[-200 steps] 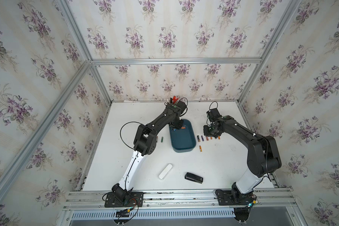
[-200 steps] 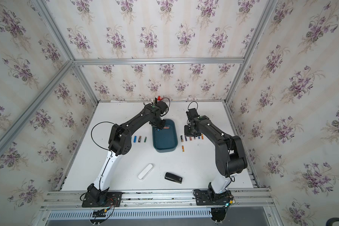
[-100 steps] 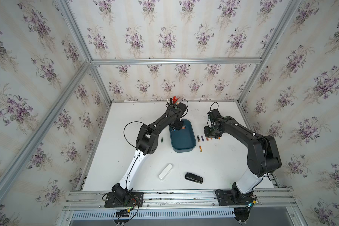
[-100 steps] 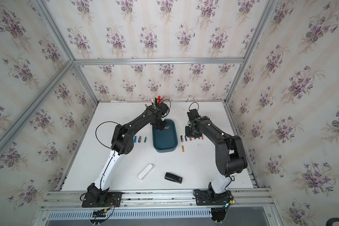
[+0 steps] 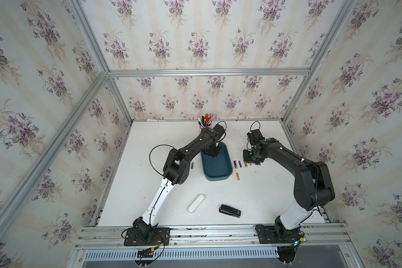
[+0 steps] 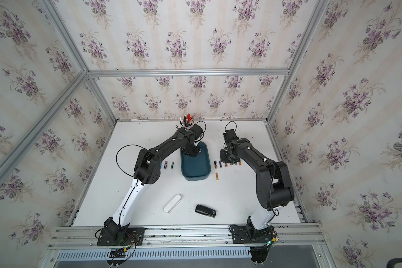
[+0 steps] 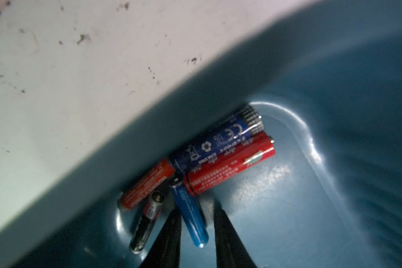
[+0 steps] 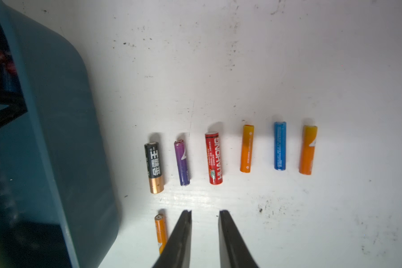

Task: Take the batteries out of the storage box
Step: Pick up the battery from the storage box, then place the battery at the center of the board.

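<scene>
Left wrist: left jaws parted astride slim blue battery [image 7: 190,215] in teal storage box [image 7: 334,208]; right jaws parted, empty.

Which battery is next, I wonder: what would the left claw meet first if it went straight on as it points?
The slim blue battery in the box, lying between the left claw's open jaws; the red battery lies just beyond it. Height above it is unclear.
</scene>
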`<state>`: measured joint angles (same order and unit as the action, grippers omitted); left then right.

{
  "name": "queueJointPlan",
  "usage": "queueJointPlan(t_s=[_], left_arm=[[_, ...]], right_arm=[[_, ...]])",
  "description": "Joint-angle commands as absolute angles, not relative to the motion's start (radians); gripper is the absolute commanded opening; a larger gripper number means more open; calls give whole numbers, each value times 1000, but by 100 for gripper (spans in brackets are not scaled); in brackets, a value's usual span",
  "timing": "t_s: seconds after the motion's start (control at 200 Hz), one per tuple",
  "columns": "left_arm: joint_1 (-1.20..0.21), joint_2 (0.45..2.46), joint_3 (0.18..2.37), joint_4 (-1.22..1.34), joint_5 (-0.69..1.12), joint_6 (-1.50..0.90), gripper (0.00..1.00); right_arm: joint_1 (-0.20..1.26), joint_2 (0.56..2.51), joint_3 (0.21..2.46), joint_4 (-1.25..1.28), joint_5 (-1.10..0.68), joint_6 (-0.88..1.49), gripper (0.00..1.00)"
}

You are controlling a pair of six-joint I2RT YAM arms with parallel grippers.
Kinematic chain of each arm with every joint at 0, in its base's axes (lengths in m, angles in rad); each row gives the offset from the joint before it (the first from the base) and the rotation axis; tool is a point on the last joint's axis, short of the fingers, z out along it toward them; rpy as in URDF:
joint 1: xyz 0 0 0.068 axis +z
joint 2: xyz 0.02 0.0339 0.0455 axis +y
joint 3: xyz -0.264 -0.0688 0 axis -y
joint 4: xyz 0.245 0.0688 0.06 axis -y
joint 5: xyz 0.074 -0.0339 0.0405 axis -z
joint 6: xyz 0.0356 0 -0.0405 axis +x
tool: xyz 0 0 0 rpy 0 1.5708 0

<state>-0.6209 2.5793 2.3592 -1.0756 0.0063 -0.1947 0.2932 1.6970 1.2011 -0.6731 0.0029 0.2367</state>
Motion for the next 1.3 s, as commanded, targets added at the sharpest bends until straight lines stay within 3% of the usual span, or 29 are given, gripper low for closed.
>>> queueJointPlan(t_s=[0.0, 0.19, 0.634, 1.294], left_arm=[[-620, 2603, 2367, -1107, -5, -216, 27], [-620, 2608, 2374, -1117, 29, -230, 13], [-586, 2388, 2270, -1145, 92, -273, 11], [-557, 1851, 1483, -1010, 44, -499, 13]], right_arm=[[290, 1683, 1200, -674, 3, 233, 26], [288, 1679, 1199, -675, -1, 235, 26], [303, 1698, 1261, -681, -23, 236, 25], [307, 1684, 1241, -673, -36, 209, 25]])
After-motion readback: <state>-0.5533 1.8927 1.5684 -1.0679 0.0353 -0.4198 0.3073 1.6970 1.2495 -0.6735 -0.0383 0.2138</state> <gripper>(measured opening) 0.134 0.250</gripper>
